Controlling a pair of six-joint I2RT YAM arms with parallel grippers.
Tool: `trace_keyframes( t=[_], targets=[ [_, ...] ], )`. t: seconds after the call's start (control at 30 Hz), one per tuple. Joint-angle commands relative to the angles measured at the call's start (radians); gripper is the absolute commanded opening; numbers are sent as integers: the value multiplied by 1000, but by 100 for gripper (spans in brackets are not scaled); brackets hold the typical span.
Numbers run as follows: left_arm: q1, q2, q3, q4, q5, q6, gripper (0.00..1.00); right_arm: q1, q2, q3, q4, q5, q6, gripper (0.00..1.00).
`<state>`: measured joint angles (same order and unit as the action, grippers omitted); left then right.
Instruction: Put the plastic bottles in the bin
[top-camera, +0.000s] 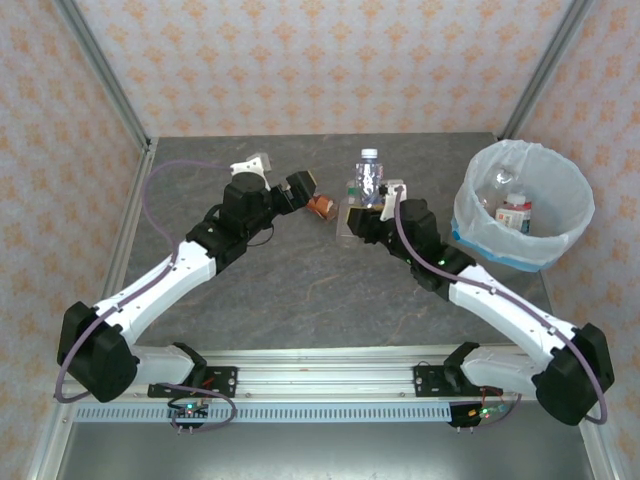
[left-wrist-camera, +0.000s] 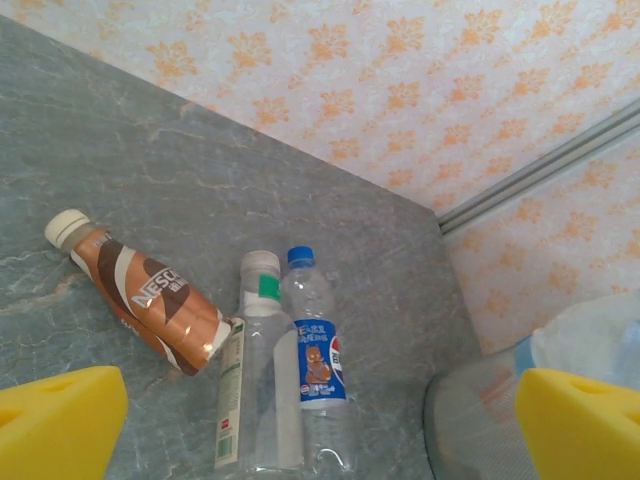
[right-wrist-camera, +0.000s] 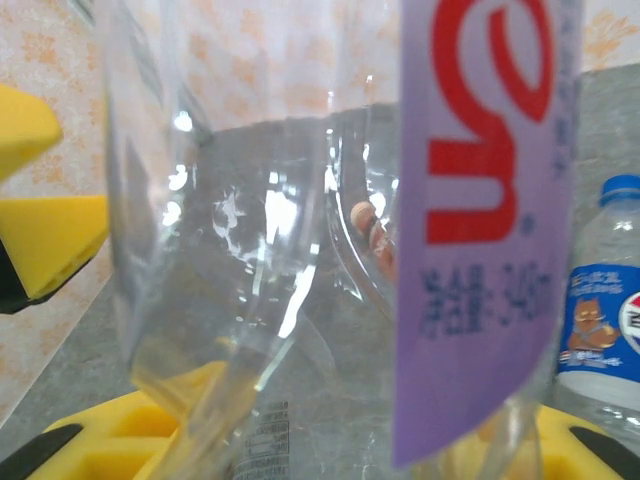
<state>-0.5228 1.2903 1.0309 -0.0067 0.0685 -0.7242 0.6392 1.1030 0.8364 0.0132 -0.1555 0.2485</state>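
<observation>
Clear bottle (right-wrist-camera: 300, 250) gripped between right fingers (right-wrist-camera: 55, 235) while left fingers (left-wrist-camera: 60, 420) spread wide apart

The top camera looks steeply down from above and behind on the blue-capped, blue-labelled clear plastic bottle (top-camera: 372, 180). The left wrist camera faces this bottle (left-wrist-camera: 315, 360) from nearby. The right wrist camera glimpses the same bottle (right-wrist-camera: 603, 310) behind a clear red-lettered plastic bottle (right-wrist-camera: 330, 250) almost touching its lens.

White "NESCAFÉ" lettering runs along the brown bottle (left-wrist-camera: 150, 300). Second to its right, the blue-capped bottle (left-wrist-camera: 315, 365) has a blue label, its print too small to read. The pale-labelled bottle (right-wrist-camera: 485, 200) shows big red letters, cropped, and small Chinese print ending in "340".
</observation>
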Motion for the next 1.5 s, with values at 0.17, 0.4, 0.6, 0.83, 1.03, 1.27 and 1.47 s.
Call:
trace_keyframes(
  t=[0.17, 0.4, 0.6, 0.83, 1.03, 1.27, 1.47],
  targets=[
    [4, 45, 5, -41, -57, 9, 100, -77, -90, 141, -210, 73, -32, 35],
    [4, 84, 46, -110, -67, -6, 100, -128, -169, 217, -305, 78, -46, 35],
    [4, 102, 44, -93, -49, -12, 100, -178, -217, 271, -390, 99, -60, 35],
    [4, 121, 65, -121, -35, -5, 100, -362, -256, 315, -483, 90, -66, 35],
    [5, 126, 76, -147, -26, 0, 100, -516, -250, 331, -531, 110, -61, 35],
    [6, 108, 60, -123, 13, 8, 100, -652, -251, 323, -481, 75, -49, 35],
    [6, 79, 21, -19, 90, 40, 100, -786, -207, 297, -414, 56, -51, 35]
  ],
)
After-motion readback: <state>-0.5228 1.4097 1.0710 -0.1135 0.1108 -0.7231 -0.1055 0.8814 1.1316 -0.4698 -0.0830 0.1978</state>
